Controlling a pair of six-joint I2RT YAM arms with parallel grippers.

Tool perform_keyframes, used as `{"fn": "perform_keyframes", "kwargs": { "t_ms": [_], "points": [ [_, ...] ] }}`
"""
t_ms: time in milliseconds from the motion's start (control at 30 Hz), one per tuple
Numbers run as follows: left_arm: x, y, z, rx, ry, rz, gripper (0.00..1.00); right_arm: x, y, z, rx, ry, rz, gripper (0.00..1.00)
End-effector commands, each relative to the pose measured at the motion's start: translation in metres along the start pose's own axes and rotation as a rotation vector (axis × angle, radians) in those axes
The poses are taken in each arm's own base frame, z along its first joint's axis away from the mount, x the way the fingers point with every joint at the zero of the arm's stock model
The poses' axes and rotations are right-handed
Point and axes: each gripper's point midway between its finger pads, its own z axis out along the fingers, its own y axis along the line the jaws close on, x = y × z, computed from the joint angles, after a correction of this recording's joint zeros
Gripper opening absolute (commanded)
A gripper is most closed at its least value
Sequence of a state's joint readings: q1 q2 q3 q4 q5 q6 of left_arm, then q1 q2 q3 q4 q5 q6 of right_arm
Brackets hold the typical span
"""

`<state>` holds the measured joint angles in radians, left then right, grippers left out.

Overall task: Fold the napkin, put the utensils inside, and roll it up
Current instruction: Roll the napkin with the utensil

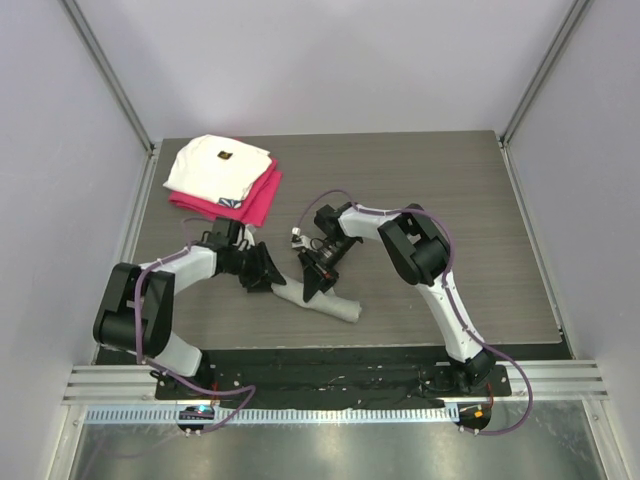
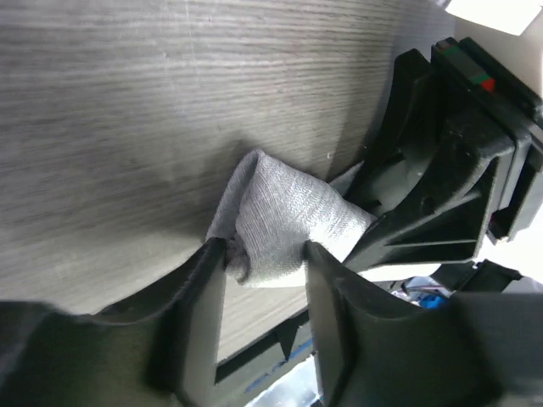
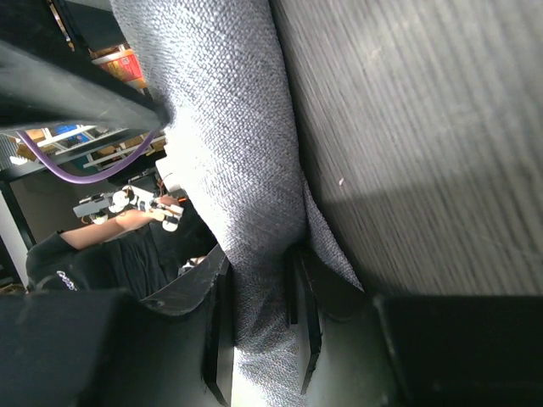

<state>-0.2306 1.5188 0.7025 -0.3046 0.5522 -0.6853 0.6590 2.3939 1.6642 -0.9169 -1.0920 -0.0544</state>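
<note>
The napkin (image 1: 340,305) lies rolled into a light-grey tube on the wooden table, near the front middle. My left gripper (image 1: 268,273) is at the roll's left end. In the left wrist view both fingertips press the end of the napkin (image 2: 284,220), so the left gripper (image 2: 265,250) is closing on it. My right gripper (image 1: 313,284) comes down on the roll just to the right of that. In the right wrist view the napkin (image 3: 229,127) runs between the pads, with the right gripper (image 3: 254,284) shut on it. The utensils are hidden.
A folded white cloth (image 1: 218,165) lies on a magenta-red cloth (image 1: 258,200) at the back left of the table (image 1: 450,200). The table's front edge runs close in front of the roll. The right arm's black gripper body (image 2: 450,170) fills the right of the left wrist view.
</note>
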Motion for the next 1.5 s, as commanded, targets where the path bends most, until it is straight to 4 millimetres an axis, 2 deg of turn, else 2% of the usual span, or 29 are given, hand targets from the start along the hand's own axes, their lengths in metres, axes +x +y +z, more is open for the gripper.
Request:
{"fn": "perform_keyframes", "kwargs": {
  "t_ms": [0, 33, 67, 133, 167, 233, 267, 300, 400, 433, 467, 500, 533, 567, 600, 633, 667, 700, 733, 767, 800, 833, 900, 933, 1100, 1333, 1467],
  "points": [
    [-0.017, -0.01, 0.006, 0.02, -0.048, 0.029, 0.39, 0.001, -0.02, -0.003, 0.077, 0.0, 0.001, 0.31],
    [-0.016, -0.01, 0.006, 0.019, -0.045, 0.028, 0.34, 0.0, -0.022, -0.003, 0.095, 0.0, -0.001, 0.32],
    [-0.016, -0.01, 0.007, 0.018, -0.042, 0.027, 0.25, -0.001, -0.02, -0.006, 0.108, -0.009, -0.012, 0.32],
    [-0.017, -0.011, 0.007, 0.017, -0.038, 0.021, 0.18, -0.006, -0.018, -0.012, 0.152, -0.025, -0.031, 0.36],
    [-0.016, -0.011, 0.007, 0.016, -0.033, 0.019, 0.11, -0.01, -0.014, -0.016, 0.17, -0.039, -0.038, 0.4],
    [-0.014, -0.01, 0.006, -0.002, -0.016, 0.007, 0.05, -0.019, 0.003, -0.031, 0.223, -0.086, -0.091, 0.45],
    [-0.014, -0.009, 0.005, -0.012, -0.014, 0.0, 0.0, -0.023, 0.002, -0.039, 0.286, -0.109, -0.095, 0.5],
    [-0.01, -0.006, 0.004, -0.035, 0.005, -0.015, 0.0, -0.028, 0.018, -0.05, 0.309, -0.146, -0.138, 0.52],
    [-0.012, -0.005, 0.0, -0.067, 0.009, -0.034, 0.0, -0.039, 0.036, -0.073, 0.411, -0.22, -0.208, 0.61],
    [-0.008, -0.003, -0.001, -0.084, 0.026, -0.051, 0.0, -0.04, 0.05, -0.082, 0.443, -0.254, -0.254, 0.63],
    [-0.009, -0.005, -0.002, -0.087, 0.033, -0.058, 0.0, -0.042, 0.052, -0.091, 0.509, -0.278, -0.287, 0.64],
    [-0.009, -0.005, -0.003, -0.094, 0.041, -0.068, 0.0, -0.039, 0.053, -0.089, 0.559, -0.27, -0.333, 0.67],
    [-0.004, -0.002, -0.003, -0.113, 0.068, -0.086, 0.0, -0.04, 0.066, -0.097, 0.607, -0.307, -0.395, 0.68],
    [-0.006, -0.004, -0.003, -0.11, 0.076, -0.092, 0.0, -0.043, 0.058, -0.106, 0.725, -0.33, -0.423, 0.69],
    [-0.005, -0.004, -0.003, -0.116, 0.084, -0.098, 0.0, -0.034, 0.049, -0.101, 0.782, -0.309, -0.451, 0.71],
    [-0.001, -0.001, -0.002, -0.132, 0.104, -0.115, 0.0, -0.038, 0.07, -0.095, 0.818, -0.359, -0.56, 0.72],
    [-0.002, -0.001, -0.002, -0.137, 0.108, -0.12, 0.0, -0.036, 0.071, -0.092, 0.876, -0.37, -0.604, 0.72],
    [-0.002, -0.003, -0.003, -0.133, 0.112, -0.122, 0.0, -0.03, 0.057, -0.095, 0.988, -0.369, -0.615, 0.73],
    [-0.002, -0.003, -0.002, -0.137, 0.12, -0.131, 0.0, -0.032, 0.074, -0.085, 1.036, -0.397, -0.721, 0.74],
    [-0.004, -0.005, -0.002, -0.134, 0.121, -0.131, 0.0, -0.029, 0.076, -0.081, 1.068, -0.402, -0.756, 0.74],
    [-0.004, -0.005, -0.003, -0.134, 0.122, -0.133, 0.0, -0.024, 0.065, -0.08, 1.132, -0.392, -0.765, 0.74],
    [-0.004, -0.005, -0.002, -0.137, 0.127, -0.136, 0.0, -0.024, 0.075, -0.065, 1.128, -0.406, -0.826, 0.74],
    [-0.006, -0.006, -0.002, -0.141, 0.128, -0.134, 0.0, -0.019, 0.071, -0.056, 1.164, -0.402, -0.851, 0.74],
    [-0.007, -0.006, -0.002, -0.141, 0.126, -0.137, 0.0, -0.018, 0.075, -0.046, 1.16, -0.399, -0.878, 0.74],
    [-0.007, -0.006, -0.002, -0.146, 0.129, -0.138, 0.0, -0.013, 0.059, -0.021, 1.181, -0.334, -0.91, 0.73],
    [-0.007, -0.007, -0.002, -0.14, 0.127, -0.137, 0.0, -0.009, 0.03, -0.011, 1.225, -0.254, -0.888, 0.66],
    [-0.007, -0.008, -0.002, -0.136, 0.131, -0.135, 0.0, -0.006, 0.01, -0.012, 1.253, -0.211, -0.849, 0.63]
  ]
}}
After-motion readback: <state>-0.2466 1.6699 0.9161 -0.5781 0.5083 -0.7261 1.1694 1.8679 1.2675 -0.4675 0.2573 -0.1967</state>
